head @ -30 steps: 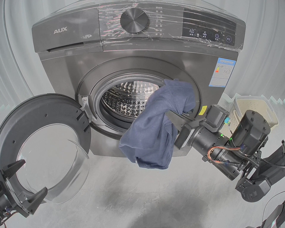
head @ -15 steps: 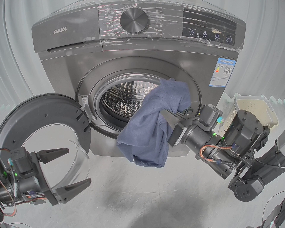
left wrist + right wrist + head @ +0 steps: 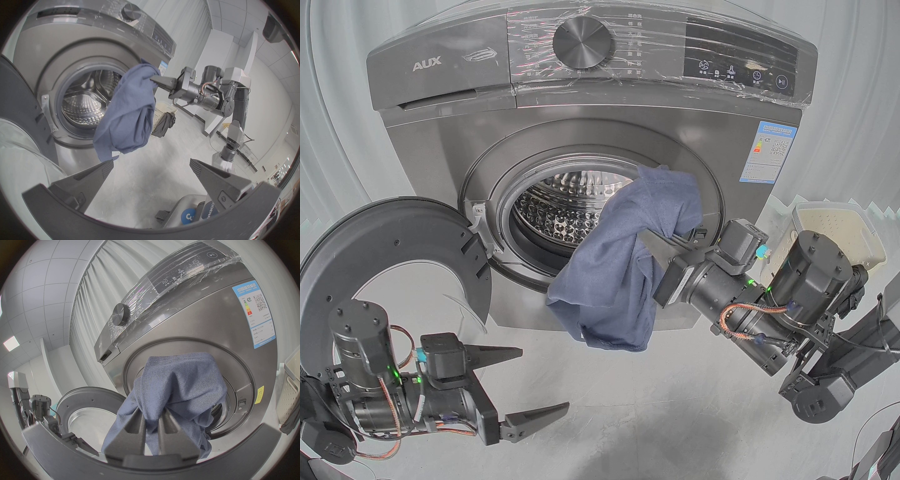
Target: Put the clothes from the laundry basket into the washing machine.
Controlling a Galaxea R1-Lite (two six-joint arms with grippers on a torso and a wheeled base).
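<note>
Nearby, hovering low over the pale floor (image 3: 675, 400) with jaws spread wide: the black left gripper (image 3: 545, 380). Farther on, pinching tight on a dark blue cloth garment (image 3: 619, 262) and dangling it just outside the steel drum (image 3: 569, 200) of the open-doored grey washing machine (image 3: 456, 150): the right gripper (image 3: 653, 242). Beyond, sitting at the machine's right: a cream perforated plastic laundry basket (image 3: 844, 228).

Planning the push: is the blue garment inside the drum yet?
No, the blue garment hangs outside the drum opening, clamped in the right end effector.
</note>
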